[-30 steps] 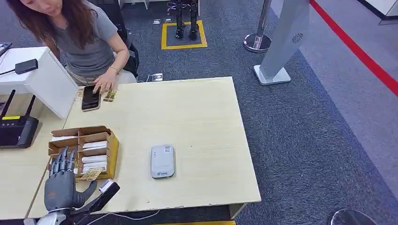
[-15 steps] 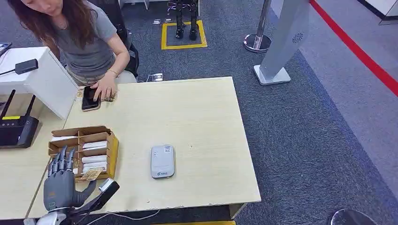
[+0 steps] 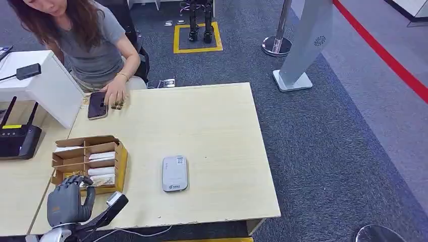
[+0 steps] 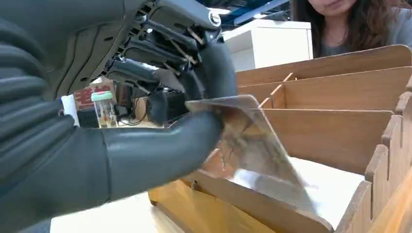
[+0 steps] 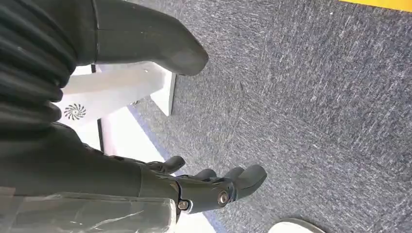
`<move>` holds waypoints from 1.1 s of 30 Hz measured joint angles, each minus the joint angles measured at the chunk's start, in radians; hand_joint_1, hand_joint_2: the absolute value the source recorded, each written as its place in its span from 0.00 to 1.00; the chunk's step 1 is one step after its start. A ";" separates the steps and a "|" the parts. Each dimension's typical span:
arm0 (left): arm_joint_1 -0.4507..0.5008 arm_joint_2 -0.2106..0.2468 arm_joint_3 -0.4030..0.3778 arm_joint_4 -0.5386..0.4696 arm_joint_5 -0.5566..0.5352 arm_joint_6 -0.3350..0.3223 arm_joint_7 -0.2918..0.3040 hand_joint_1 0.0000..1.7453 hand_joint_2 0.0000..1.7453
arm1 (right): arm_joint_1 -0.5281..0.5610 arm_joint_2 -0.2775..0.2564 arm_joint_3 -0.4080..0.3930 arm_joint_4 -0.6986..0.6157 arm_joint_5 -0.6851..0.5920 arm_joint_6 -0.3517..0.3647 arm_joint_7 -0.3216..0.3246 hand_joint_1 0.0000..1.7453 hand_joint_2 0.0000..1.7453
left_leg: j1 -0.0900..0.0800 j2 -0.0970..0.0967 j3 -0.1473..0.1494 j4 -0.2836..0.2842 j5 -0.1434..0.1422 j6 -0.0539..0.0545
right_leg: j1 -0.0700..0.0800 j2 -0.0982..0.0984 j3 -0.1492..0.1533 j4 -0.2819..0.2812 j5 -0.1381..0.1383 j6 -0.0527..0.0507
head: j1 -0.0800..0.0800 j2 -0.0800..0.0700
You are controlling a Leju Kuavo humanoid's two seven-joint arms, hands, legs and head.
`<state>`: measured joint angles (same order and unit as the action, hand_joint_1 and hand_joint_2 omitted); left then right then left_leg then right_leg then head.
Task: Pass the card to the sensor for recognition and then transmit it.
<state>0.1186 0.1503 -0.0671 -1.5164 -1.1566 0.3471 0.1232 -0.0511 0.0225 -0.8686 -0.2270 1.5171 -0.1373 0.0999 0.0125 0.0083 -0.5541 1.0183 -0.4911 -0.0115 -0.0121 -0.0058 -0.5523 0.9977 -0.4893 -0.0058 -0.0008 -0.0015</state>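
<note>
Card point(image 4: 252, 145) between thumb and fingers of left hand point(image 3: 68, 201), over box point(image 3: 108, 151).

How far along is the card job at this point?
Early. The left hand pinches a card at the wooden card box, not yet lifted clear. The grey sensor lies bare on the table; scanning and handing over remain. The right hand hangs unused.

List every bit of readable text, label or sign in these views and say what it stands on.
No text can be read.
Card reader: print at both ends, too small.
Router: yellow sticker, too small.
Card in the left hand: printed picture, blurred.
White stand: grey swirl sign, no words.
</note>
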 joint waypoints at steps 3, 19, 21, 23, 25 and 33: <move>0.000 0.000 0.000 0.000 0.002 -0.001 0.002 1.00 1.00 | 0.000 0.000 -0.005 0.000 0.000 -0.002 -0.002 0.00 1.00 | 0.000 0.000 0.000 0.000 0.000 0.000 | 0.000 0.000 0.000 0.000 0.000 0.000 | 0.000 0.000; 0.001 0.000 0.000 0.000 -0.006 0.008 0.001 1.00 1.00 | 0.001 -0.009 -0.024 -0.001 0.001 -0.010 -0.011 0.00 1.00 | 0.000 0.000 0.000 0.000 0.000 0.000 | 0.000 0.000 0.000 0.000 0.000 0.000 | 0.000 0.000; 0.003 0.000 0.000 -0.005 -0.045 0.032 -0.002 1.00 1.00 | 0.001 -0.009 -0.026 0.000 0.002 -0.007 -0.013 0.00 1.00 | 0.000 0.000 0.000 0.000 0.000 0.000 | 0.000 0.000 0.000 0.000 0.000 0.000 | 0.000 0.000; 0.004 0.000 -0.005 -0.020 -0.100 0.067 0.000 1.00 1.00 | 0.001 -0.009 -0.026 0.000 0.003 -0.001 -0.014 0.00 1.00 | 0.000 0.000 0.000 0.000 0.000 0.000 | 0.000 0.000 0.000 0.000 0.000 0.000 | 0.000 0.000; 0.004 0.000 -0.013 -0.040 -0.176 0.101 0.011 1.00 1.00 | 0.000 -0.008 -0.026 0.000 0.003 0.002 -0.018 0.00 1.00 | 0.000 0.000 0.000 0.000 0.000 0.000 | 0.000 0.000 0.000 0.000 0.000 0.000 | 0.000 0.000; -0.015 0.026 -0.050 -0.118 -0.383 0.151 0.056 1.00 1.00 | -0.001 0.004 -0.026 0.002 0.015 0.008 -0.029 0.00 1.00 | 0.000 0.000 0.001 0.000 0.000 0.000 | 0.000 0.000 0.000 0.000 0.000 0.000 | 0.000 0.000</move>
<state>0.1039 0.1759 -0.1175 -1.6339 -1.5396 0.4982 0.1789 -0.0522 0.0267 -0.8942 -0.2255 1.5324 -0.1289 0.0713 0.0126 0.0084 -0.5535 1.0183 -0.4910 -0.0116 -0.0120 -0.0058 -0.5523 0.9978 -0.4891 -0.0061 -0.0008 -0.0015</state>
